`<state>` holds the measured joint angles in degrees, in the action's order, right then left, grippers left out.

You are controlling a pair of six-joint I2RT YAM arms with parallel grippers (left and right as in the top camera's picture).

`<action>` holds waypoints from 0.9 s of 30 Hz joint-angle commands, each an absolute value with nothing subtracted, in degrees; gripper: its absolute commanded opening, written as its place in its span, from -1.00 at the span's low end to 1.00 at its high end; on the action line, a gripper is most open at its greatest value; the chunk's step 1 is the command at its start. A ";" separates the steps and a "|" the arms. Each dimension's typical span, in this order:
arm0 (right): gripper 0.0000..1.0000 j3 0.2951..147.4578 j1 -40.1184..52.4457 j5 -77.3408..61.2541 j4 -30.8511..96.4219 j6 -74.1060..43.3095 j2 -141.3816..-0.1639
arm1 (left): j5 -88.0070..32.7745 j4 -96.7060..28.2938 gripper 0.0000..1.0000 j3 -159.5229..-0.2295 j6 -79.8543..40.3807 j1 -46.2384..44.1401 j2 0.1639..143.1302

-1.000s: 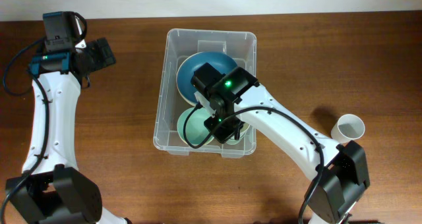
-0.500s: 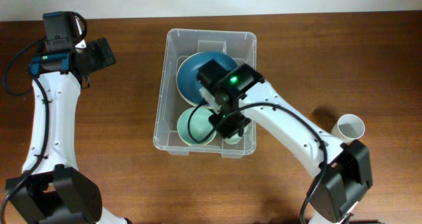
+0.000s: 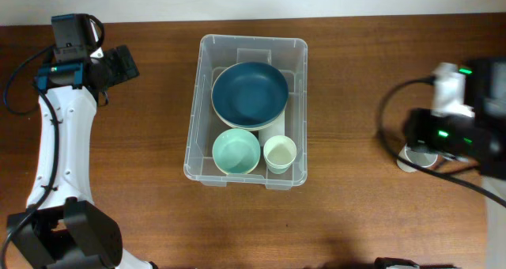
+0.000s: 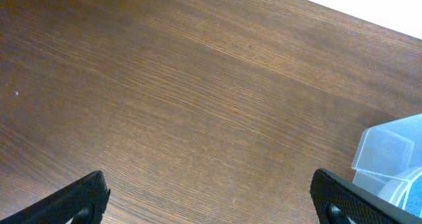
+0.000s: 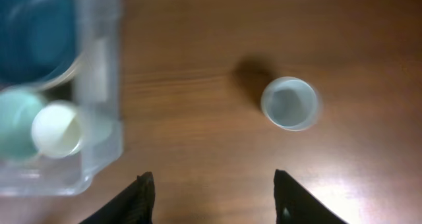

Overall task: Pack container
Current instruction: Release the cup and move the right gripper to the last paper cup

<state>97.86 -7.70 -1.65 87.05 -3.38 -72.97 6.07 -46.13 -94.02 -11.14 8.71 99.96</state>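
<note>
The container [image 3: 253, 47] is noted at the centre of the tabletop [image 3: 356, 63], upright and open-topped; a dark blue bowl [image 3: 249, 93] is lodged at its 12 o'clock end; a mint bowl [image 3: 236, 151] is set at 7 o'clock and a cream cup [image 3: 279, 153] at 5 o'clock, just beside each other. The left pincer [image 4: 211, 201] is held at 10 o'clock from the container, well apart, jaws spread wide, nothing between them; the right pincer [image 5: 214, 197] is found at 3 o'clock, blurred from overhead, jaws parted over bare wood, nothing gripped; a pale cup [image 5: 289, 103] is seen upright on the tabletop near it.
</note>
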 commanded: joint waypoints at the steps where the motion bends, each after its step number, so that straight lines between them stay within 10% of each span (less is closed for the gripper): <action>1: 0.12 91.66 -15.49 1.10 85.73 -4.16 -74.39 | 6.31 -46.13 0.99 -94.96 -11.03 8.80 99.29; 27: 0.18 76.34 -21.78 -0.40 62.43 -6.26 -104.62 | 6.31 -46.13 0.99 -94.96 -11.03 8.80 99.29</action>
